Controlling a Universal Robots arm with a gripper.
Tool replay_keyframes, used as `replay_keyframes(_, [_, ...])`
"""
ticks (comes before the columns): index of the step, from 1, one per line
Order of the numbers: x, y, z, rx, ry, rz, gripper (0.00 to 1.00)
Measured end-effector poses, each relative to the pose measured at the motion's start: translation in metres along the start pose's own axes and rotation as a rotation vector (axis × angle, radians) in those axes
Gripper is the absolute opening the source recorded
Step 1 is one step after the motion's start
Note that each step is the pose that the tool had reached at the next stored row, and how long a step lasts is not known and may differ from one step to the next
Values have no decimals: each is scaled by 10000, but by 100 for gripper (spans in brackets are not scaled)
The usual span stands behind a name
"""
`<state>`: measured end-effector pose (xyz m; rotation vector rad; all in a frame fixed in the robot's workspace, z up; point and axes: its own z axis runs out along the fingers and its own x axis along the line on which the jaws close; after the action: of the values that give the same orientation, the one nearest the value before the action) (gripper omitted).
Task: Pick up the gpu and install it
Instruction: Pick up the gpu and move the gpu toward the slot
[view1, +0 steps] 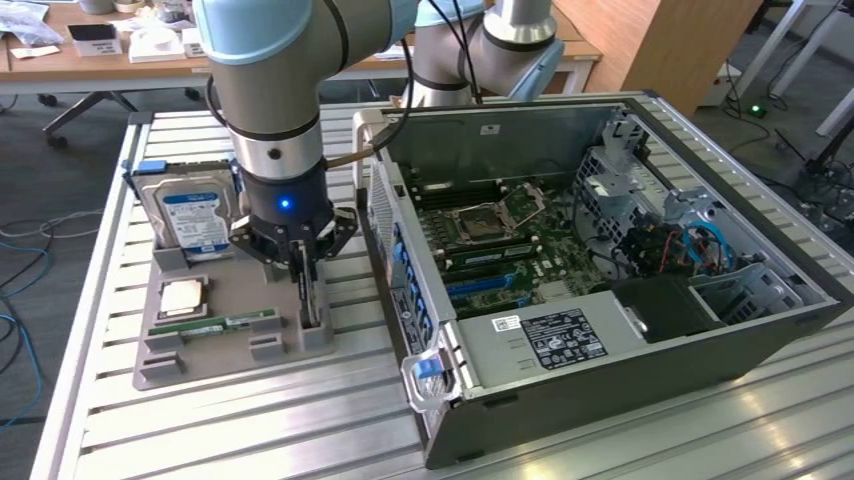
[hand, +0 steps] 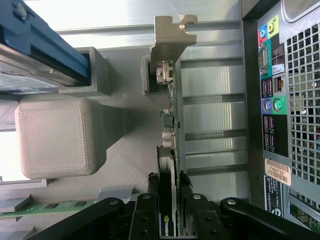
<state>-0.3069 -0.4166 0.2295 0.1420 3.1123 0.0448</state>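
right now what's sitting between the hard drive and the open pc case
In the exterior view, the gripper sits over the gpu, which stands on edge in the grey holder, between the hard drive and the pc case.

I see the gpu (hand: 171, 145) edge-on: green board, dark face, pale metal end. The gripper (hand: 169, 185) is black. The hard drive (view1: 195, 212) is silver with a blue label, and the tabletop (view1: 267, 430) is ribbed silver.

Hand (hand: 168, 177) releasing upright gpu (hand: 169, 145) in grey holder (hand: 125, 155).
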Motion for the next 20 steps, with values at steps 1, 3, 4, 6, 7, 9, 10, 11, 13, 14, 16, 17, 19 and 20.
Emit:
replay_keyframes(1, [0,0,0,0,0,0,27])
replay_keyframes(3, [0,0,0,0,0,0,27])
replay_keyframes(4, [0,0,0,0,0,0,27])
replay_keyframes(6, [0,0,0,0,0,-3,27])
replay_keyframes(7, [0,0,0,-1,0,-42,27])
replay_keyframes(9, [1,0,0,-5,5,-193,27])
replay_keyframes(10, [0,0,0,-6,6,-253,27])
replay_keyframes(11, [0,0,0,-7,8,-274,27])
replay_keyframes(13, [0,0,0,-7,8,-275,27])
replay_keyframes(14, [0,0,0,-7,8,-275,27])
replay_keyframes(16, [0,0,0,-7,8,-290,27])
replay_keyframes(17, [0,0,0,-7,9,-327,27])
replay_keyframes(19, [0,0,0,-10,12,-411,27])
replay_keyframes(20, [0,0,0,-10,12,-413,27])
